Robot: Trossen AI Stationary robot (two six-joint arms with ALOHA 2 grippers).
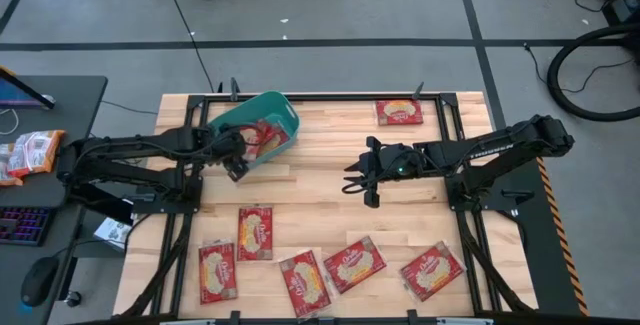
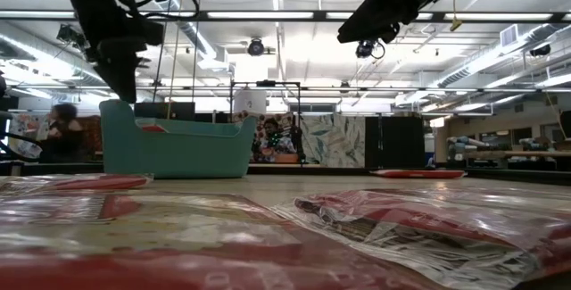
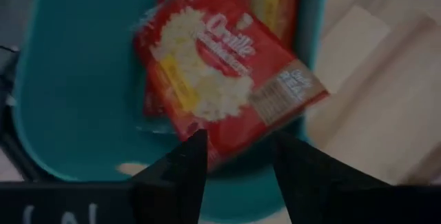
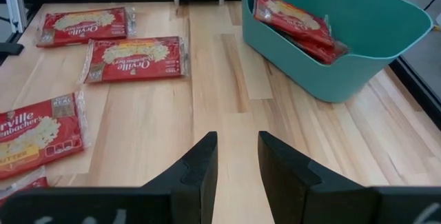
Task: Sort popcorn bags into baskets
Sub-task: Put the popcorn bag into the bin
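1. Tub (image 1: pixel 262 123): teal plastic, rounded corners, rim, sits near the far left of the wooden worktop (image 1: pixel 320 210), turned at an angle to its edges.
2. Bags in tub (image 3: pixel 220 72): at least two flat red packets stacked and leaning against the tub wall, top one tilted, cream popcorn picture and white label visible; also seen in the right wrist view (image 4: pixel 296 27).
3. Left gripper (image 1: pixel 237 165): hovers at the tub's near rim, fingers (image 3: pixel 176 176) open, holding nothing, pointing at the top bag.
4. Right gripper (image 1: pixel 357 177): mid-worktop, above bare wood, well apart from the tub, fingers (image 4: pixel 200 165) open, empty.
5. Loose bags: one alone at the far right edge (image 1: pixel 399 112); five along the near edge, lying flat at mixed angles (image 1: pixel 218 271) (image 1: pixel 255 232) (image 1: pixel 305 283) (image 1: pixel 354 264) (image 1: pixel 432 271).
6. All bags red, clear-wrapped, with pale oval label in the middle.
7. Low view: tub (image 2: pixel 174 147) stands behind blurred near bags (image 2: pixel 384 214); a person (image 2: pixel 62 129) shows in the room behind.
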